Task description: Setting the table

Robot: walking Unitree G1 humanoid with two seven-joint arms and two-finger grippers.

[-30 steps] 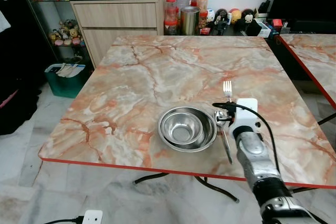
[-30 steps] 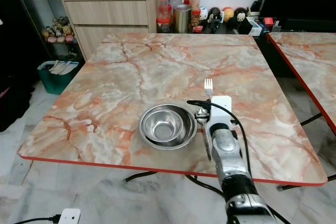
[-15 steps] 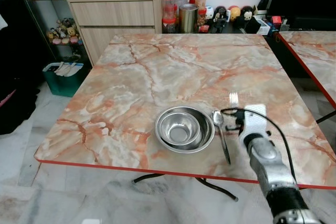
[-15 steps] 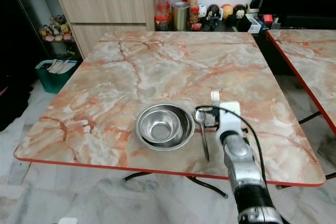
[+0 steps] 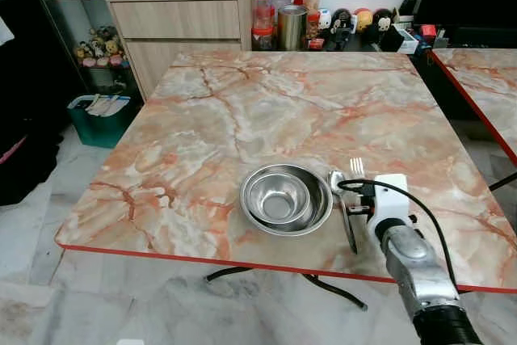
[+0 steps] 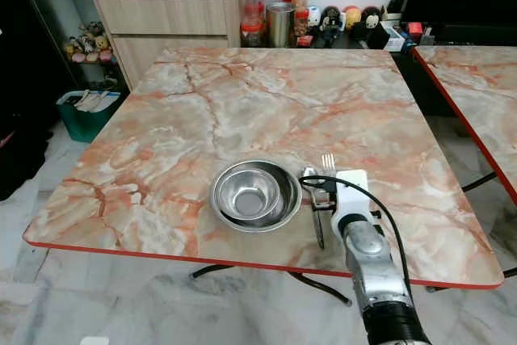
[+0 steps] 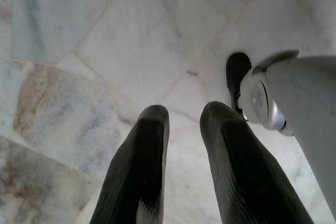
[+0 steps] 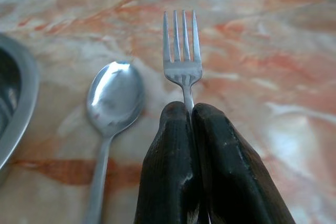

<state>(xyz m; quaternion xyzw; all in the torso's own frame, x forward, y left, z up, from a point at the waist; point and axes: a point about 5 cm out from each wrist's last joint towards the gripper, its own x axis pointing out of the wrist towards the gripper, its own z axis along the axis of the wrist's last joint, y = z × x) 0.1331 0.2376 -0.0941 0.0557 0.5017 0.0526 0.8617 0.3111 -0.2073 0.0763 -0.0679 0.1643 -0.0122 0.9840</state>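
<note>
Two nested steel bowls (image 5: pixel 284 198) sit near the front edge of the marble table (image 5: pixel 242 103). A spoon (image 5: pixel 342 209) lies just right of them, its bowl pointing away from me. My right gripper (image 5: pixel 360 193) is shut on a fork (image 8: pixel 181 43), holding its handle between the fingers (image 8: pixel 173 145). The fork's tines (image 5: pixel 355 167) point away, right of the spoon and parallel to it. I cannot tell whether the fork rests on the table. My left gripper (image 7: pixel 184 114) hangs idle over the floor, its fingers slightly apart with nothing between them.
Jars and small figurines (image 5: pixel 283 14) crowd the far side, next to a wooden cabinet (image 5: pixel 186 30). A second marble table (image 5: pixel 485 78) stands to the right. A green bin (image 5: pixel 101 115) is on the floor at left. The table's red front edge (image 5: pixel 202 258) is close.
My right gripper has drawn the fork back toward the front edge, so the tines now sit level with the spoon's bowl. Bowls and spoon stay put.
</note>
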